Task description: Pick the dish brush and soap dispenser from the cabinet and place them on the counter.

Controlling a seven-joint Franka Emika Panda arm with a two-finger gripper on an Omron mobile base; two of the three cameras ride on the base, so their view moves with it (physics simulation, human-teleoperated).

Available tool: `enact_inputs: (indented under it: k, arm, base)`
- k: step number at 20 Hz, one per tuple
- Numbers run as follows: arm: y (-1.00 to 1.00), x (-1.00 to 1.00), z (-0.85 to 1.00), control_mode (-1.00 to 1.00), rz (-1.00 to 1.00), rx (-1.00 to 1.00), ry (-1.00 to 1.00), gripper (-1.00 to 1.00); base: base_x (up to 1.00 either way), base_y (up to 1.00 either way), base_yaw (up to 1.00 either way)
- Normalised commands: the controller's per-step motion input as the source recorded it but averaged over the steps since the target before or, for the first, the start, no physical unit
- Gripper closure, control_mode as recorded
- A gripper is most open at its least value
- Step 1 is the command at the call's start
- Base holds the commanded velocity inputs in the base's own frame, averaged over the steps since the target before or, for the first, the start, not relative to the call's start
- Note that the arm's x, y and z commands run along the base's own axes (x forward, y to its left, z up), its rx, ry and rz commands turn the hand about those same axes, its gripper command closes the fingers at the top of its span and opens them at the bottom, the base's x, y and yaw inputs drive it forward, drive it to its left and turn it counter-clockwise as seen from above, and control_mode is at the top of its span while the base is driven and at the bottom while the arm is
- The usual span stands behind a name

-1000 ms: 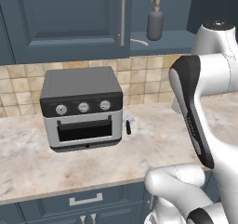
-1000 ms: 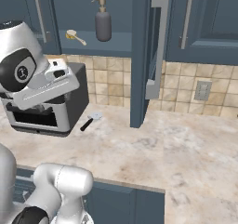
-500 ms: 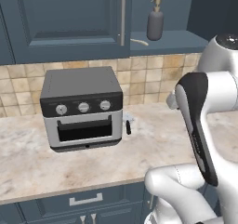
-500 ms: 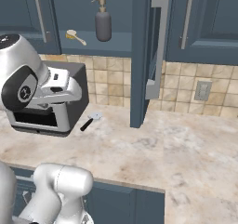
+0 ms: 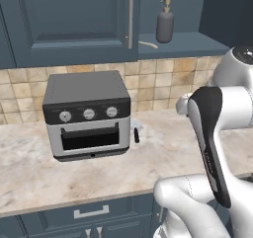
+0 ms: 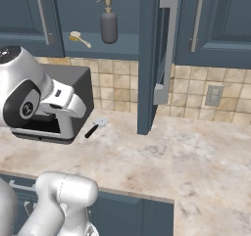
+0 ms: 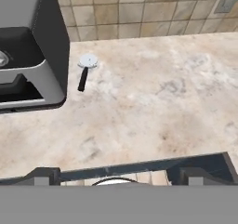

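Observation:
The grey soap dispenser (image 5: 164, 24) (image 6: 108, 24) with its tan pump stands upright on the lower shelf of the open cabinet (image 5: 192, 42) (image 6: 122, 40). Just left of it on that shelf lies the cream dish brush (image 6: 78, 38) (image 5: 148, 45). My gripper (image 7: 118, 173) is open, fingertips (image 7: 44, 174) wide apart with nothing between them. It hangs low and looks down over the beige counter (image 7: 162, 102) (image 5: 163, 153), well below the shelf and to the right of the toaster oven.
A grey toaster oven (image 5: 86, 116) (image 7: 28, 56) sits on the counter, with a small white item on a black handle (image 5: 135, 133) (image 6: 95, 128) (image 7: 84, 72) beside it. The open cabinet door (image 6: 149, 59) juts out edge-on. A wall outlet (image 6: 214, 95) is at the right.
The arm has folded down and swung; its upper joint sits lower in both base views. The gripper has stayed open. Brush and dispenser have not moved.

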Motion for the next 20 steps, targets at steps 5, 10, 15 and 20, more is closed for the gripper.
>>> enact_inputs:
  k: [5,10,15,20]
  arm:
    - [-0.07,0.00,0.01,-1.00,0.00,0.06,-0.03,-1.00]
    - [-0.06,0.00,0.02,-1.00,0.00,0.04,-0.03,-1.00]
    - [0.00,0.03,0.11,-1.00,0.04,-0.01,0.00,-1.00]
    - [0.00,0.00,0.31,-1.00,0.06,0.00,0.00,-1.00]
  base:
    - [0.00,0.00,0.00]
    - [0.00,0.00,0.00]
    - [0.00,0.00,0.00]
    - [0.00,0.00,0.00]
